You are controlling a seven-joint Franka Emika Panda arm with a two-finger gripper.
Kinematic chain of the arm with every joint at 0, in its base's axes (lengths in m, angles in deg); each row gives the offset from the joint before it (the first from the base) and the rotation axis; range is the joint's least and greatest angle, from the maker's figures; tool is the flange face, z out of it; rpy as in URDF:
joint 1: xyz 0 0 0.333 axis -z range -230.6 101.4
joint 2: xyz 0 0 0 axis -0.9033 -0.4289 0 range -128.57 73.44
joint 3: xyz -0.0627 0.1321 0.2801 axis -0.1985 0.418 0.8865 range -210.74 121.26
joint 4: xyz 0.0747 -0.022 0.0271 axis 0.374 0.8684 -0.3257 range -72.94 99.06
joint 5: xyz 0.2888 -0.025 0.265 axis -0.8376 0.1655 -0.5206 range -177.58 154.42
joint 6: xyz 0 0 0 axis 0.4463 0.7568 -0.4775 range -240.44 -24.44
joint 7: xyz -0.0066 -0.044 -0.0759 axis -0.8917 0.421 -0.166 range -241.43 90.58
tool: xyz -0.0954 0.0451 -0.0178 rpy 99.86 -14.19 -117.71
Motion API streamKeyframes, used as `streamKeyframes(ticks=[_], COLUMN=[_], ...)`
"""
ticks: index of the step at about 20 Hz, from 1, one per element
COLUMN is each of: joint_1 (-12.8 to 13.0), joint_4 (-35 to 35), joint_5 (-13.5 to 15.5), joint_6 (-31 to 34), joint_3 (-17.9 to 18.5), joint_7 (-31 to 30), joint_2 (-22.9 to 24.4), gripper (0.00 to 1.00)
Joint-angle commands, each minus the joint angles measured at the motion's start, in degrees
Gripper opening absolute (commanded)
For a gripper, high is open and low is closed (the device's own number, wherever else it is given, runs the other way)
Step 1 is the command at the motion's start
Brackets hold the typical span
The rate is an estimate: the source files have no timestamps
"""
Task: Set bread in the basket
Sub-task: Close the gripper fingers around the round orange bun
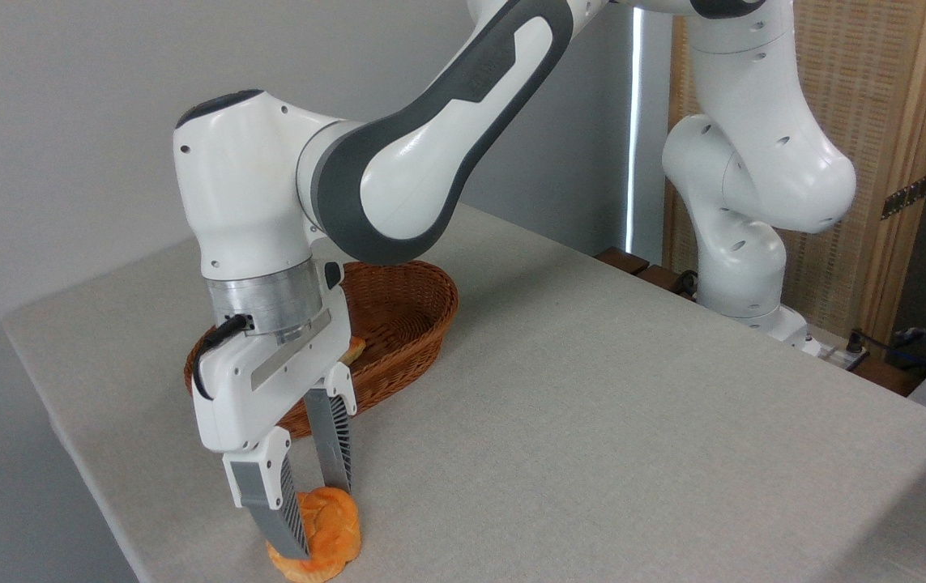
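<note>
The bread [331, 530], a small orange-golden knotted bun, rests on the grey table near its front edge. My gripper [315, 522] has come down over it. The front finger [280, 518] stands at the bun's left side and the rear finger [334, 441] stands at its far side, so the gripper is open around the bread. The bun's bottom still touches the table. The basket [418, 324], oval brown wicker with low sides, stands just behind the gripper, partly hidden by the robot's wrist.
A pale piece of another loaf [353, 350] shows inside the basket behind the hand. The table's front-left edge [118, 518] runs close to the bun. The robot's base [742, 275] stands at the right rear.
</note>
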Motion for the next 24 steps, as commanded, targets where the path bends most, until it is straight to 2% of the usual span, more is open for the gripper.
streamKeyframes(ticks=[1,2,4,11,21,24], joint_1=[-0.1,-0.1,-0.1,-0.1,-0.1,-0.2], joint_4=[0.4,0.5,0.4,0.4,0.1,-0.2], joint_5=[-0.8,-0.8,-0.8,-0.7,-0.5,0.4], joint_6=[-2.6,-2.7,-2.8,-2.9,-2.8,-2.2], joint_3=[0.1,0.1,0.1,0.0,0.0,0.2], joint_7=[0.8,0.9,1.1,2.8,2.7,2.7], joint_2=[-0.6,-0.8,-1.3,-1.4,-1.8,-0.9], gripper=[0.95,0.83,0.67,0.31,0.3,0.3])
